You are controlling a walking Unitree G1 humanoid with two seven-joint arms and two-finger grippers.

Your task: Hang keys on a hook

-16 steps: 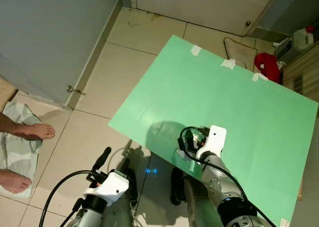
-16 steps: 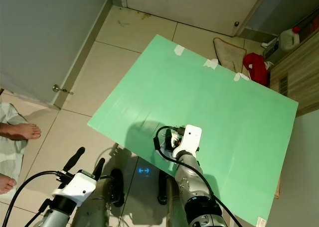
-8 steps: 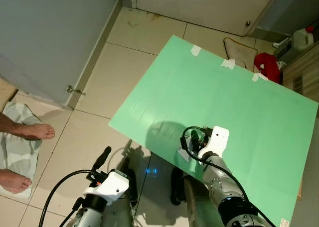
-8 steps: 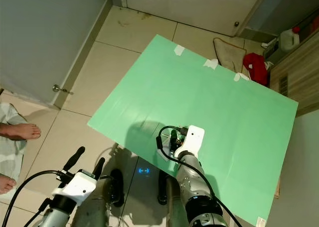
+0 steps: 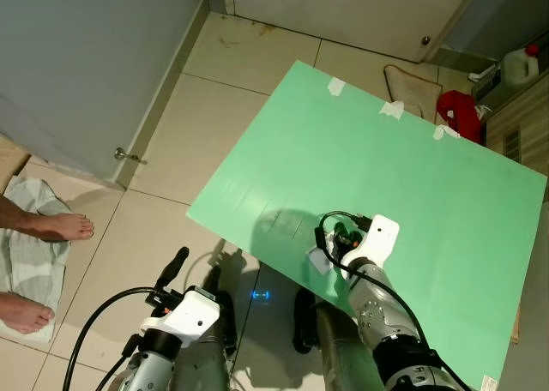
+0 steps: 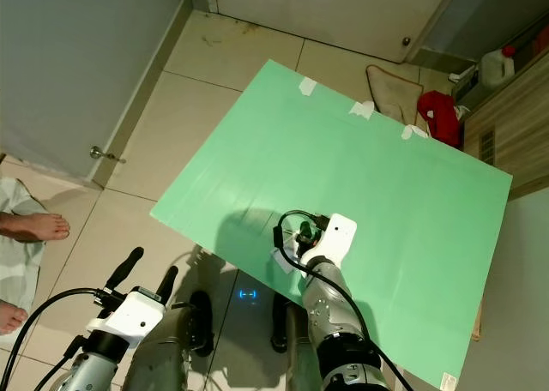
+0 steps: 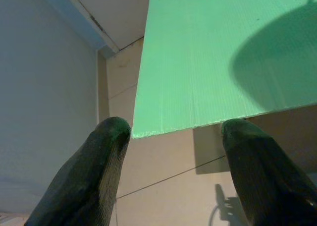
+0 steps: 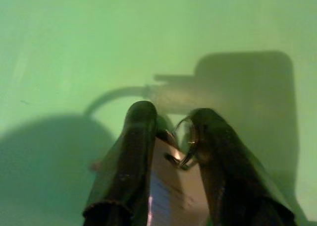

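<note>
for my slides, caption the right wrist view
Right gripper fingers pinching a key ring above the green board.

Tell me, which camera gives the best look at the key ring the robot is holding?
The right wrist view: the key ring sits up close between the right gripper's black fingers. In the eye views the arm's wrist covers the ring. The left wrist view faces the green board instead.

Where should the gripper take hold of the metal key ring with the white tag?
Pinch the thin metal key ring across its flat faces, coming from above the green board; it stands tilted up, while its white tag lies too flat.
</note>
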